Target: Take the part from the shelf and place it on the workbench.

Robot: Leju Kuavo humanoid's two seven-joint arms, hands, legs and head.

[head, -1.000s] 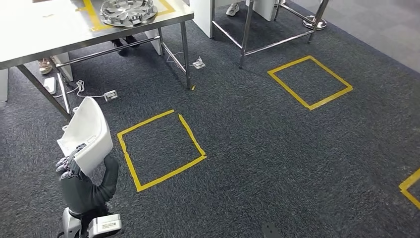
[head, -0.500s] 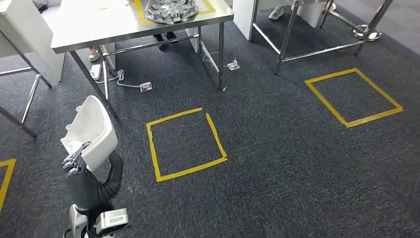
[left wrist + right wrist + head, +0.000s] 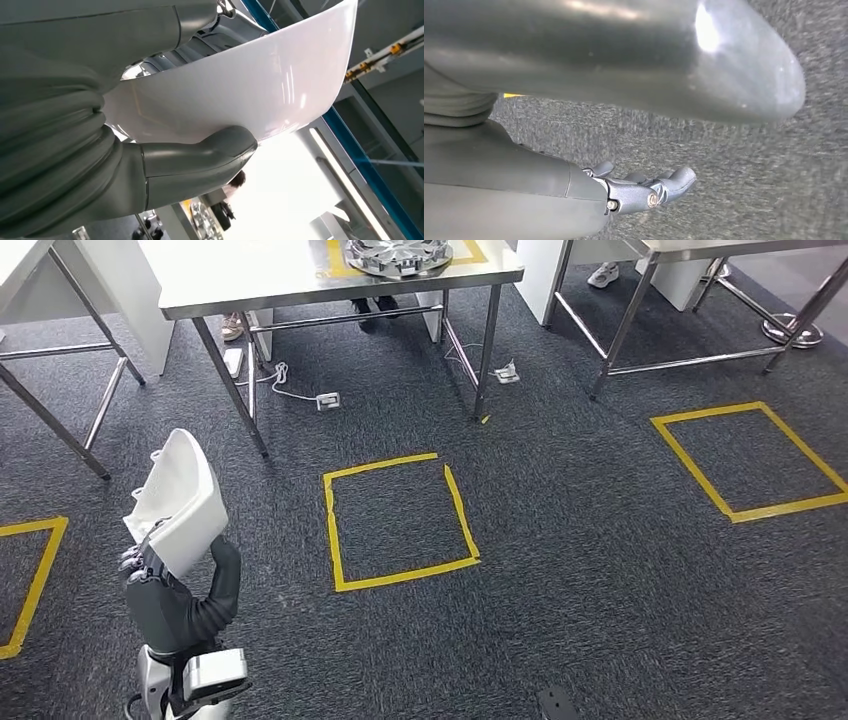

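The left robot hand (image 3: 150,570) grasps the white part (image 3: 180,502) from below, thumb (image 3: 200,160) pressed on its smooth outer face and dark fingers on the opposite side. The part is a curved shell held over the carpet, its long axis running up and away from the robot hand toward the counter (image 3: 250,280) ahead; no readable writing shows on it. A silver wheel cover (image 3: 398,254) lies on that counter. The right robot hand (image 3: 644,190) hangs over the carpet, released, fingers loosely extended.
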